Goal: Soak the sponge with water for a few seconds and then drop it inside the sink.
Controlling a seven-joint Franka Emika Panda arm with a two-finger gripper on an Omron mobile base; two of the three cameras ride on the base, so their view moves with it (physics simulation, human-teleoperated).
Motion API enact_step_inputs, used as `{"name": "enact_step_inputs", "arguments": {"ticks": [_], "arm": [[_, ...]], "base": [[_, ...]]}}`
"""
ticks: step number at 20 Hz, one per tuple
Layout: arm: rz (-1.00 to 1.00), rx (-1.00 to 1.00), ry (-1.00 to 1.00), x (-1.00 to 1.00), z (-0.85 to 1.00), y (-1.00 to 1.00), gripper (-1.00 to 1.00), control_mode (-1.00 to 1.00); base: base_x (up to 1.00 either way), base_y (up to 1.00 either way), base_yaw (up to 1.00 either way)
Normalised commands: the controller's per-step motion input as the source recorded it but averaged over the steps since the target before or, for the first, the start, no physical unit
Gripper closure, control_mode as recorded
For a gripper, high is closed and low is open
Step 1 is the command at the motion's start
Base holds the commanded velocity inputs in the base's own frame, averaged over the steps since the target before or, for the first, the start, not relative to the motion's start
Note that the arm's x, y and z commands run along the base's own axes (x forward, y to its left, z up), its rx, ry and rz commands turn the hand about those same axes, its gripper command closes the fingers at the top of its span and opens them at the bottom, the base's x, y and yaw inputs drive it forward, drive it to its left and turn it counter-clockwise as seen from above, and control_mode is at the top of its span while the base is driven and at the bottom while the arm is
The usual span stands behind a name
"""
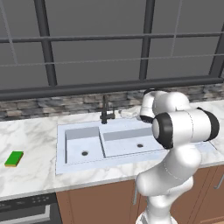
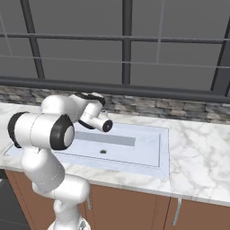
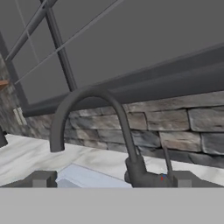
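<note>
I see the small flat green sponge lying on the white marble table, well left of the pale double-basin sink. My jaws stand wide apart, holding nothing, facing the black curved faucet at the sink's back edge.

The table looks like polished white marble with grey veins. The sink is smooth, pale bluish-white and matt; its faucet is matt black metal. The sponge looks soft and matt green. Rough grey stone lines the backsplash; the cabinet fronts look like smooth brown wood.
</note>
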Motion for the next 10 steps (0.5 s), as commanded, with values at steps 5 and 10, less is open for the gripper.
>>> {"name": "enact_step_inputs", "arguments": {"ticks": [5,10], "arm": [[0.00,0.00,-0.01,0.06,0.00,0.00,-1.00,-1.00],[0.00,0.00,-0.03,0.00,0.00,0.04,-1.00,-1.00]], "base": [[0.00,0.00,0.00],[0.00,0.00,0.00]]}}
